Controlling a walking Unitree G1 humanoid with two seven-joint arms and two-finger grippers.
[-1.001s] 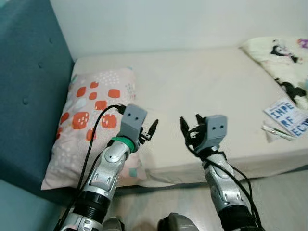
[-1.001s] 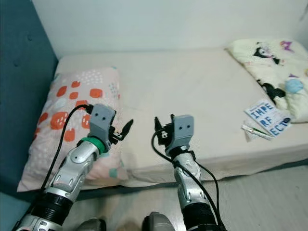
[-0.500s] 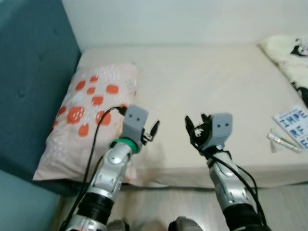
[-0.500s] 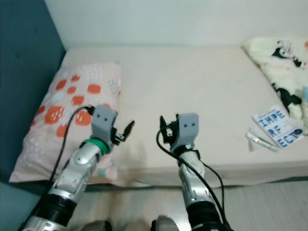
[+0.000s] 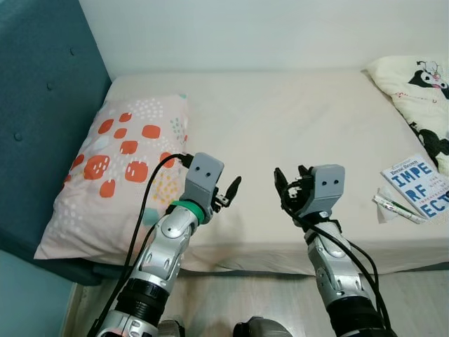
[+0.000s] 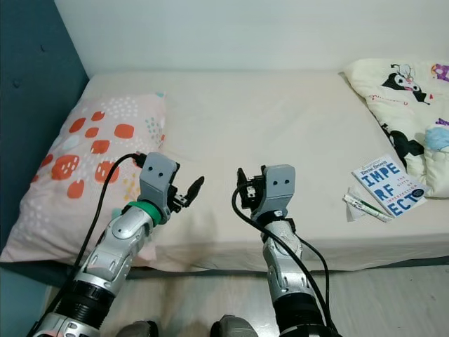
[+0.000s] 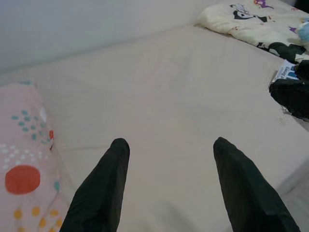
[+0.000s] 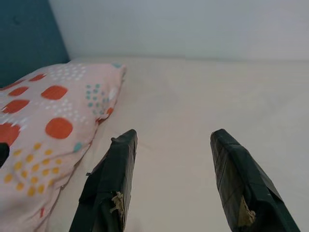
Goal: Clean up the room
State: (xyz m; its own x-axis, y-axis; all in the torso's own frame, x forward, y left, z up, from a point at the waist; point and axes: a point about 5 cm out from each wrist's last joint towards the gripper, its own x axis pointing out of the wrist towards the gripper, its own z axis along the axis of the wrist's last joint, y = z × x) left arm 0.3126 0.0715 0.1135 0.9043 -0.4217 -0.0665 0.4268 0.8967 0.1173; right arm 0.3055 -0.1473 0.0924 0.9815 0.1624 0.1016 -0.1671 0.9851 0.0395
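Observation:
A beige bed (image 5: 280,119) lies before me. At its left end lies a pink pillow (image 5: 119,165) with orange spots. A white and blue book (image 5: 421,184) rests near the bed's right front edge, and a small wrapped packet (image 5: 398,208) lies just beside it. A cream blanket (image 5: 421,91) with cartoon prints is bunched at the far right. My left gripper (image 5: 230,194) hovers open over the bed's front edge, next to the pillow. Level with it, a short way to the right, my right gripper (image 5: 290,187) is open too. Nothing sits between either pair of fingers (image 7: 111,174).
A teal padded headboard (image 5: 42,105) rises on the left behind the pillow. A white wall (image 5: 280,31) runs along the bed's far side. Pale wooden floor (image 5: 280,302) shows below the bed's front edge.
The camera has shifted, so the whole bed sits differently in view. Both arms stay raised over the bed's front edge with fingers open as before.

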